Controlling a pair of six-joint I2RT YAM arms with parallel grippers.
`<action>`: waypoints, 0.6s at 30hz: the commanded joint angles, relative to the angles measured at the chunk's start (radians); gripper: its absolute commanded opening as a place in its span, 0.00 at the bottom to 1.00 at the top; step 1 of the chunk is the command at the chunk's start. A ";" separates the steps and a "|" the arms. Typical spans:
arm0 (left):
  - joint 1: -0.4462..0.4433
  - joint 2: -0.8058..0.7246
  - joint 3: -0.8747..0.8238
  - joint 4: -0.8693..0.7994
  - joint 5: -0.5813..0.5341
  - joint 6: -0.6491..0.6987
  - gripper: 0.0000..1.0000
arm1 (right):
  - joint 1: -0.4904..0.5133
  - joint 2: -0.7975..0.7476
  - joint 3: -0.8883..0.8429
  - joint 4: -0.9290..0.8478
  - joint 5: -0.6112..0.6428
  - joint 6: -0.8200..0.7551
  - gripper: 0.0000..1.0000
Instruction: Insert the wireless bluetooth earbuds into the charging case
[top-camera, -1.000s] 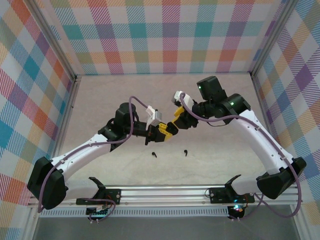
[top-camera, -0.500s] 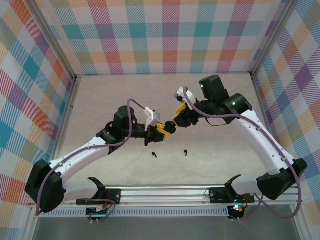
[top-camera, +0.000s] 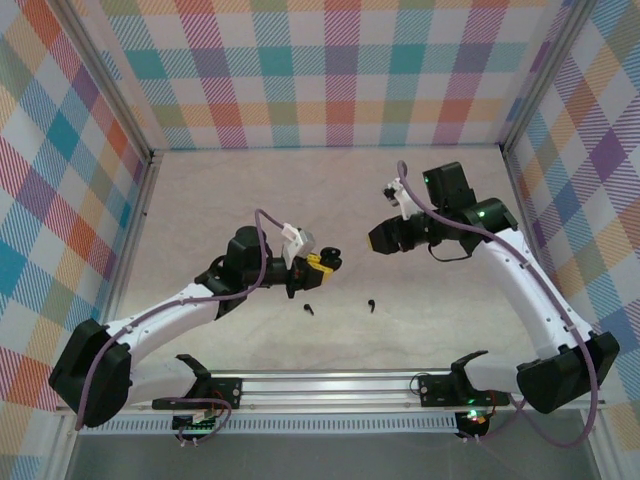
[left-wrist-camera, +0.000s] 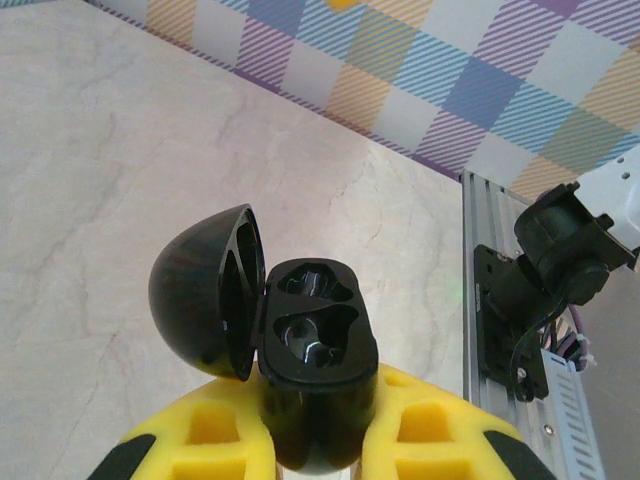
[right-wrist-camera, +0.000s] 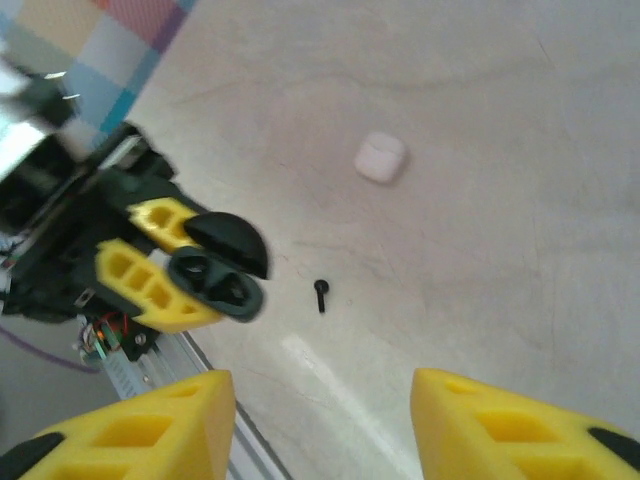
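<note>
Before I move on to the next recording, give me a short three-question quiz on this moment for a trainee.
1. True or false: the black charging case held in the left gripper has its lid open.
2. Where are the two black earbuds? A: in the case's sockets. B: on the table. C: in the left gripper.
3. What is the right gripper holding?

Key: 1 true, and both sockets show empty in the left wrist view. 2 B. 3 nothing; it is open above the table.
</note>
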 joint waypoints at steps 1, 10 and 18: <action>0.010 -0.042 -0.019 0.040 -0.017 -0.003 0.00 | -0.007 -0.026 -0.084 0.032 -0.014 0.130 0.45; 0.015 -0.103 -0.038 -0.020 -0.041 0.033 0.00 | 0.056 0.030 -0.298 0.201 0.101 0.338 0.29; 0.021 -0.242 -0.086 -0.108 -0.082 0.053 0.00 | 0.113 0.105 -0.492 0.539 0.128 0.442 0.26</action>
